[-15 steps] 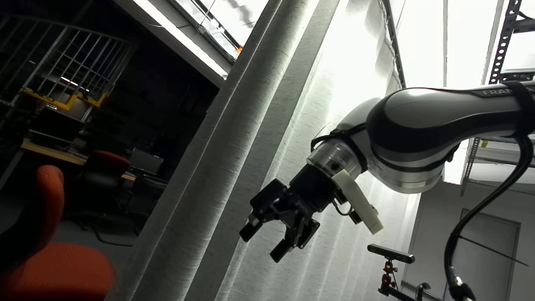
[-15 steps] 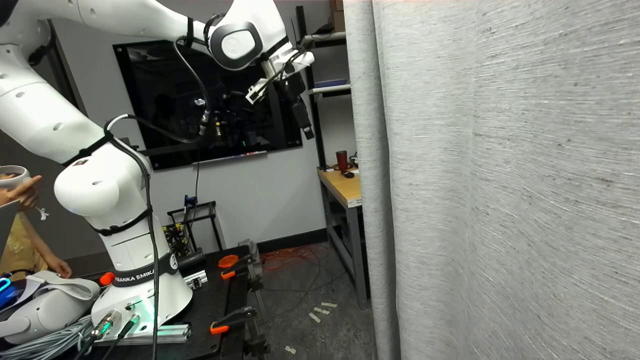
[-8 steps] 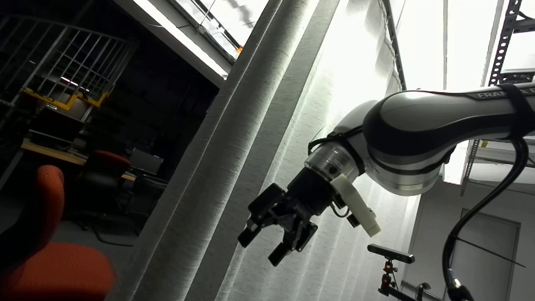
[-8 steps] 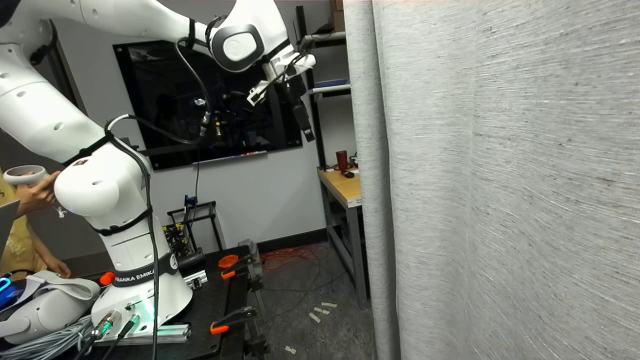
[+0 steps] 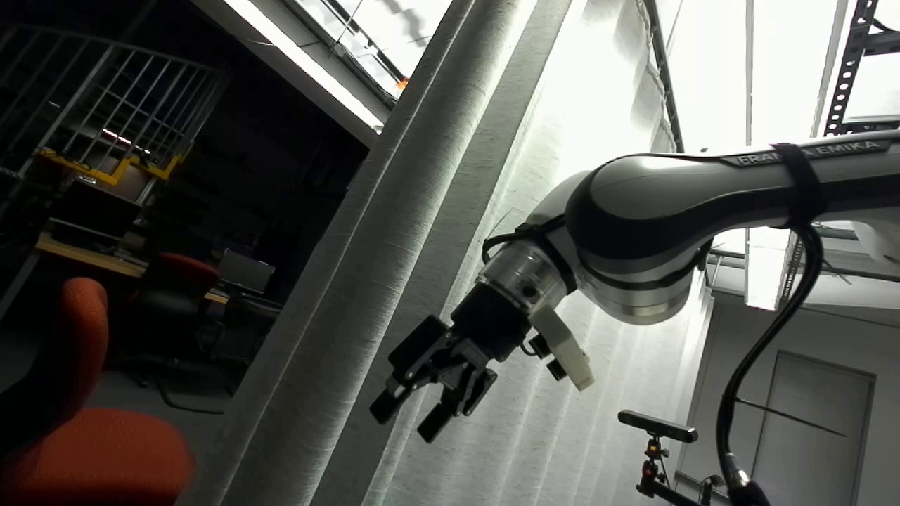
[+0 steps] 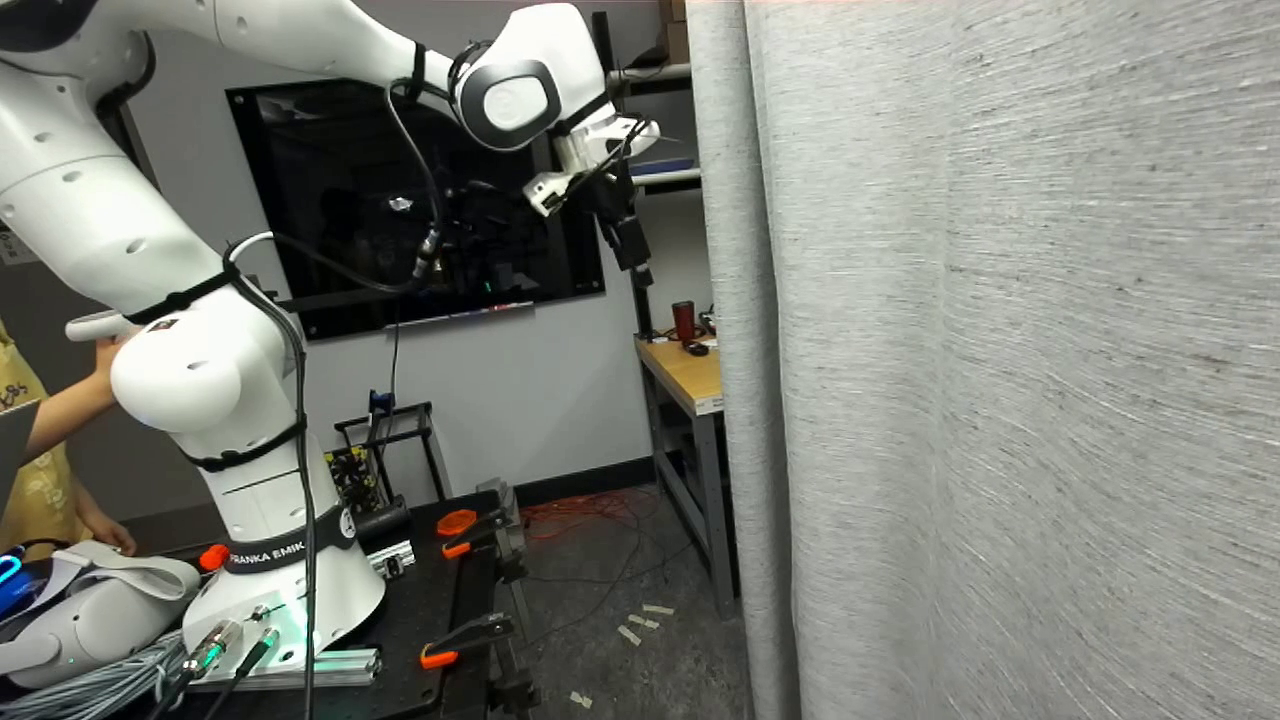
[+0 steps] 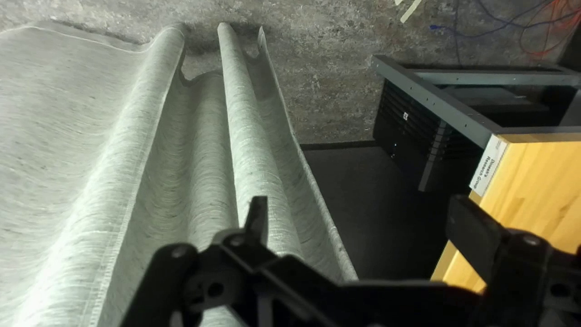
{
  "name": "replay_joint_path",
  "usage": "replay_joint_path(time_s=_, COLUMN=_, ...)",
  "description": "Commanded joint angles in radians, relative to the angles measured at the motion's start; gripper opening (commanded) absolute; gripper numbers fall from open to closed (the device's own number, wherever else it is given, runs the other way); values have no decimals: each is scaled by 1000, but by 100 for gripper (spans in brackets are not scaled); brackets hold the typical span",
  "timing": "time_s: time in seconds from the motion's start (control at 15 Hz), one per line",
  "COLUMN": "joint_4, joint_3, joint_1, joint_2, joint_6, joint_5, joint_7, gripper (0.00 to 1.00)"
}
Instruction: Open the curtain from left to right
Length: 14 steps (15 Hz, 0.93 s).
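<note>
**Gripper (image 5: 408, 419) on the move, curtain (image 5: 443, 232) yet to stir**

Here you come! In the last half second you've swung the robot arm (image 5: 654, 204) sideways, leftward in an exterior view, while the curtain hanging behind it hasn't budged a pleat. No cloth captured: your jaws stand wide apart, holding nothing. Now the wrist view, and this is the good part: the curtain's free edge (image 7: 321, 200) shows in the gap between your fingers (image 7: 258, 218), with the wood-topped workbench (image 7: 540, 181) off beyond it. Whether either finger touches fabric, I can't tell.

For the task, that swing buys you position only; nothing is opened yet. My read: you're lining up on the edge that must travel rightward, and you're early in the job. Next call, bring that edge deeper between the fingers, then squeeze and haul across. Mind the risk: a shallow bite on soft, loose cloth could slip the moment you pull.
</note>
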State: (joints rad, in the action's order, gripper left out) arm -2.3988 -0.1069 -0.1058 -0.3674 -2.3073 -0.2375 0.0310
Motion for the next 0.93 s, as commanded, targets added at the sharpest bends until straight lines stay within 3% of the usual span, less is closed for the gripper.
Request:
replay_joint_path(time_s=0.0, joint_4=96, joint_3=-5, joint_1=-18, joint_2=106, joint_6=-78, joint_5=43, joint_7=-57, gripper=100)
replay_joint_path(time_s=0.47, joint_4=224, joint_3=-39, joint_1=-19, joint_2=192, joint_6=-282, joint_5=202, joint_7=-61, gripper=100)
replay_joint_path(time_s=0.87, joint_4=205, joint_3=-47, joint_1=1, joint_2=136, joint_6=-295, joint_5=298, joint_7=13, gripper=100)
